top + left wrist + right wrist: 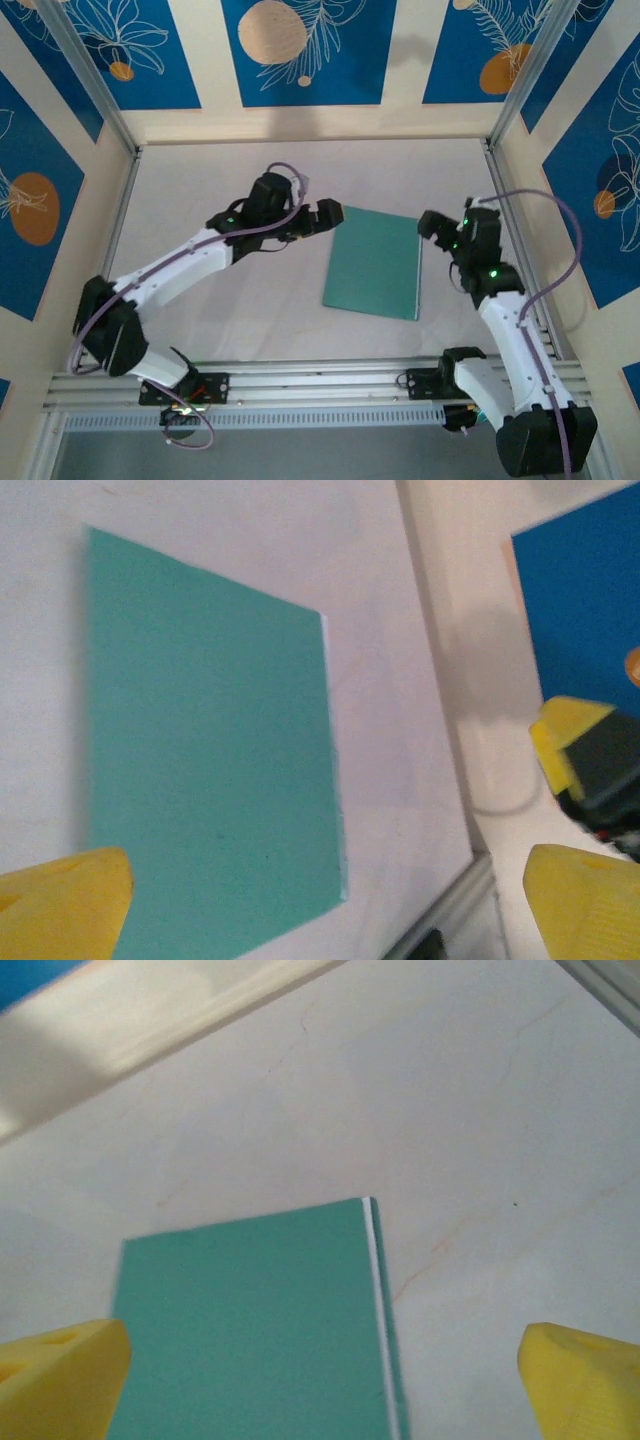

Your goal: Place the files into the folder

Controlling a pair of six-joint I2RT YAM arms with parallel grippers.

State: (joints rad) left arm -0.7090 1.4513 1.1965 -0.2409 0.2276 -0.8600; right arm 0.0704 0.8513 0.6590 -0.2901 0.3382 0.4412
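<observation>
A thin white edge of the files (376, 1300) lines the closed teal folder (372, 262); the cover hides their faces. The folder lies flat on the white tabletop (200, 180), which is ringed by cream walls with blue leaf-print panels (300, 50). The left gripper (335, 215) gapes wide and empty at the folder's far-left corner. The right gripper (432, 226), equally wide and empty, is by the far-right corner.

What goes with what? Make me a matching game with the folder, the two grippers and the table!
Things:
1 folder
2 left gripper
3 right gripper
4 table

Descriptions:
A open, by the folder's far right corner
B pale, lying under everything
C teal-green, flat and shut
D open, by the folder's far left corner

Pairs: 1-C, 2-D, 3-A, 4-B
</observation>
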